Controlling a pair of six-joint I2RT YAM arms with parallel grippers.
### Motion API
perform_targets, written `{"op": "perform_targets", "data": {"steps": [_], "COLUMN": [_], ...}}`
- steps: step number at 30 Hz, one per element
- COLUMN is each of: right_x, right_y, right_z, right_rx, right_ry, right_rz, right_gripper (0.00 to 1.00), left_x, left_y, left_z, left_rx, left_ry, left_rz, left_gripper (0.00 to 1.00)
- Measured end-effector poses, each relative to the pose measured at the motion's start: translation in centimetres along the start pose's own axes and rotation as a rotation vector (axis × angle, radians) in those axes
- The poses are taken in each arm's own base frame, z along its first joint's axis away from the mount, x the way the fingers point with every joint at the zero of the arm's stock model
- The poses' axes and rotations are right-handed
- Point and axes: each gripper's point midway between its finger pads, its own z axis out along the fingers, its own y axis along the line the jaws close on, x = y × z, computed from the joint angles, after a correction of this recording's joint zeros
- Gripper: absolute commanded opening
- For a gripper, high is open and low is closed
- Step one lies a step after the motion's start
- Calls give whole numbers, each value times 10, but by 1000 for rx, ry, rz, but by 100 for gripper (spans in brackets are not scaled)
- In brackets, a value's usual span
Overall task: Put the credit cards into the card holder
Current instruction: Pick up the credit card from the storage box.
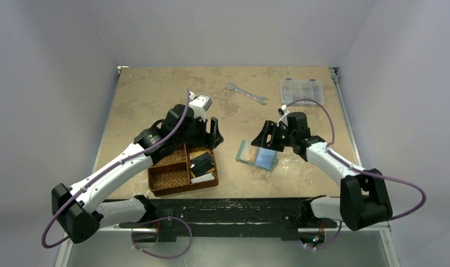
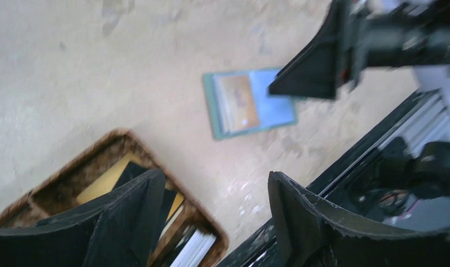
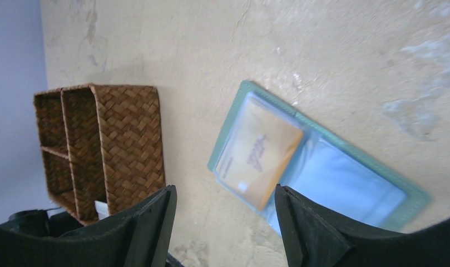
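Observation:
The card holder (image 1: 257, 156) lies open on the table, grey-green rim and blue-grey pockets up. An orange-yellow card (image 3: 258, 151) sits in its left pocket, seen also in the left wrist view (image 2: 236, 103). My right gripper (image 1: 268, 139) is open and empty just above the holder's far edge (image 3: 225, 192). My left gripper (image 1: 206, 136) is open and empty above the right compartment of the brown basket (image 1: 182, 169). That compartment holds a black card (image 1: 202, 162), a white card (image 1: 203, 178) and a yellow card (image 2: 100, 186).
A wrench (image 1: 246, 93) and a clear plastic compartment box (image 1: 302, 90) lie at the back of the table. A black rail (image 1: 239, 208) runs along the near edge. The basket's two left compartments (image 3: 58, 150) look empty.

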Motion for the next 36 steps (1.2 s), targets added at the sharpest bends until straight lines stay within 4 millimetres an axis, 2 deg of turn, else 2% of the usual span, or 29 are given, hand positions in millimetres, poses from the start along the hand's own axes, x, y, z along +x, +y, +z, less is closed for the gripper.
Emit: {"op": "perform_targets", "data": {"steps": [6, 9, 13, 18, 22, 24, 28, 31, 36], "right_x": [-19, -27, -41, -69, -90, -91, -75, -67, -65], "right_y": [6, 10, 19, 42, 57, 54, 32, 22, 20], "right_z": [-18, -23, -31, -54, -72, -74, -65, -60, -61], "right_rx": [47, 65, 89, 129, 151, 169, 236, 260, 264], "right_ry": [-30, -28, -23, -28, -68, -59, 35, 84, 93], "right_rz": [-80, -115, -131, -146, -202, -218, -208, -194, -190], "right_gripper": [78, 78, 78, 78, 77, 77, 77, 76, 75], "left_x": [64, 87, 106, 104, 120, 131, 154, 157, 170], "left_y": [34, 42, 49, 42, 35, 36, 49, 60, 67], "left_z": [2, 2, 1, 5, 2, 2, -5, -5, 3], "left_rx": [-89, -106, -120, -89, -25, 7, 39, 40, 61], "left_ry": [202, 298, 420, 495, 579, 633, 733, 757, 824], "left_rz": [74, 90, 114, 130, 99, 87, 22, -34, -80], "left_gripper": [74, 73, 72, 69, 69, 70, 70, 69, 67]}}
